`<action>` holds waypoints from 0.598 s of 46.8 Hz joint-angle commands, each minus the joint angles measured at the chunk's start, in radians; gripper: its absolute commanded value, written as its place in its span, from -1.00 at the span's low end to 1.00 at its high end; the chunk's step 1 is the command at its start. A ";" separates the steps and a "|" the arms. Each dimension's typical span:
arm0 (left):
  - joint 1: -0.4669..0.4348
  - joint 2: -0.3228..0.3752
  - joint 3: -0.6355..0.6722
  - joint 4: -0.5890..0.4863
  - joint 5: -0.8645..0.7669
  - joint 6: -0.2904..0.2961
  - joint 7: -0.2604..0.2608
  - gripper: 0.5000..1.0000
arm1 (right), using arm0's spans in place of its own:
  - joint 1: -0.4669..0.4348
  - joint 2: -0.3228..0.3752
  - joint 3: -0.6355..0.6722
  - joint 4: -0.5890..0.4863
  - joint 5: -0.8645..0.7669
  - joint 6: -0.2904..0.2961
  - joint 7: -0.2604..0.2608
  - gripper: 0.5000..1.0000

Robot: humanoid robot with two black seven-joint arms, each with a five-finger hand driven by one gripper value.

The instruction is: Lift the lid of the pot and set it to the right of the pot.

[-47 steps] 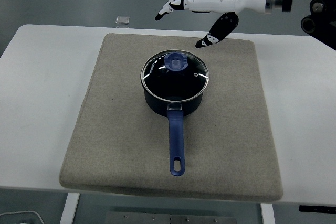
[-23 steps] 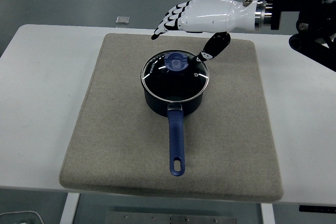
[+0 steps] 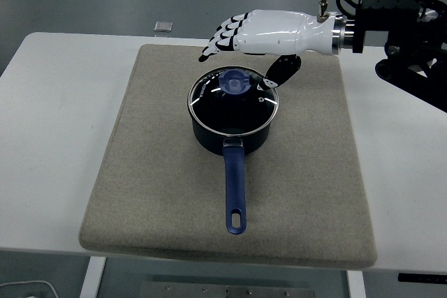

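We are reaching for the lid: our right hand (image 3: 255, 33) is hovering over the far rim of the pot (image 3: 231, 130), with the fingers (image 3: 222, 36) extended and loosely spread and the thumb (image 3: 278, 72) hanging down toward the lid's far right edge. The hand is holding nothing. Our left hand is not showing in this view.

The glass lid (image 3: 233, 100) is sitting closed on the pot, its blue knob (image 3: 235, 83) at the centre and not yet touched. The pot is standing in the middle of the beige mat (image 3: 140, 172), with its blue handle (image 3: 235, 190) pointing toward the near edge of the table (image 3: 56, 102).

We are judging the approach to be nearly complete and the grasp not yet begun. The next move is calling for the hand to come down and nearer, so that fingers and thumb are closing on opposite sides of the knob, followed by a straight upward lift clear of the rim.

To the right of the pot the mat is lying bare up to its right edge, offering ample room to set the lid down flat. The handle is occupying only the near side and is not obstructing that path. A small grey object (image 3: 163, 26) is showing beyond the far edge of the table, well apart from the work.
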 commanded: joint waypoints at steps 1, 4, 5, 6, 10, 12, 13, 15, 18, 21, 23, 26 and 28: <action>0.000 0.000 0.000 0.000 0.000 0.000 0.000 1.00 | -0.004 0.004 0.003 0.000 0.000 -0.002 0.000 0.64; 0.000 0.000 0.000 0.001 0.000 0.000 0.000 1.00 | -0.007 0.009 0.003 0.000 0.000 -0.005 0.000 0.64; 0.000 0.000 -0.001 0.001 0.000 0.000 0.000 1.00 | -0.007 0.011 0.003 0.000 0.000 -0.008 0.000 0.64; 0.000 0.000 0.000 0.000 0.000 0.000 0.000 1.00 | -0.007 0.014 0.002 0.000 0.000 -0.013 0.000 0.64; 0.000 0.000 0.000 0.000 0.000 0.000 -0.001 1.00 | -0.013 0.017 0.000 0.000 -0.002 -0.022 0.000 0.63; 0.000 0.000 0.000 0.001 0.000 0.000 -0.001 1.00 | -0.016 0.020 0.000 -0.001 -0.002 -0.024 0.000 0.63; 0.000 0.000 0.000 0.000 0.000 0.000 0.000 1.00 | -0.018 0.023 0.000 -0.004 -0.002 -0.025 0.000 0.63; 0.000 0.000 0.000 0.000 0.000 0.000 -0.001 1.00 | -0.021 0.024 0.000 -0.011 -0.002 -0.031 0.000 0.63; 0.000 0.000 -0.001 0.000 0.000 0.000 0.000 1.00 | -0.032 0.034 0.000 -0.020 -0.011 -0.045 0.000 0.64; 0.000 0.000 0.000 0.001 0.000 0.000 0.000 1.00 | -0.041 0.050 -0.002 -0.035 -0.023 -0.057 0.000 0.63; 0.000 0.000 0.000 0.000 0.000 0.000 -0.001 1.00 | -0.047 0.058 -0.002 -0.046 -0.029 -0.063 0.000 0.63; 0.000 0.000 0.000 0.001 0.000 0.000 -0.001 1.00 | -0.055 0.061 -0.002 -0.060 -0.029 -0.073 0.000 0.63; 0.000 0.000 0.000 0.000 0.000 0.000 -0.001 1.00 | -0.056 0.063 -0.002 -0.064 -0.031 -0.076 0.000 0.63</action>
